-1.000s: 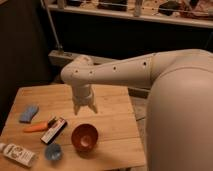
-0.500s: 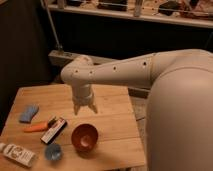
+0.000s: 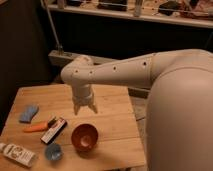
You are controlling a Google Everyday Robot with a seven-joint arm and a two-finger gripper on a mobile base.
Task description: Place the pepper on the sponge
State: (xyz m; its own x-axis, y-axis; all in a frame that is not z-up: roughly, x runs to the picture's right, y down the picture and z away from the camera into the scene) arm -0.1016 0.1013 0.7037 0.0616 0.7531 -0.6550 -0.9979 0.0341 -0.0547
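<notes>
Dark shelving and a metal rail are filling the background, and a wooden table (image 3: 112, 107) is sitting in front of them under the robot's large white arm (image 3: 130, 75). The gripper (image 3: 85, 109) is hanging over the middle of the tabletop, pointing straight down, its fingers spread apart and gripping nothing.

The pepper (image 3: 37, 127) is lying flat on the wood near the left edge, not on the sponge (image 3: 29, 113). The sponge is resting just behind it, closer to the back-left corner, with a strip of bare wood showing between the two. The pepper's right end is lying just beside a black-and-white box (image 3: 54, 130); whether they are touching, I cannot tell. An orange-brown bowl (image 3: 84, 137) is standing near the front edge, below the gripper in the camera view. A small blue cup (image 3: 53, 151) and a white bottle (image 3: 17, 154) are sitting toward the front-left corner.

Judging by this, the pickup is the step in hand: the goal is not being met, and the gripper is hovering empty, well apart from the pepper. The next move is calling for travel toward the left edge and down, with the fingers straddling the pepper's slim width, away from the end that the box is crowding. The carry to the sponge looks short.
</notes>
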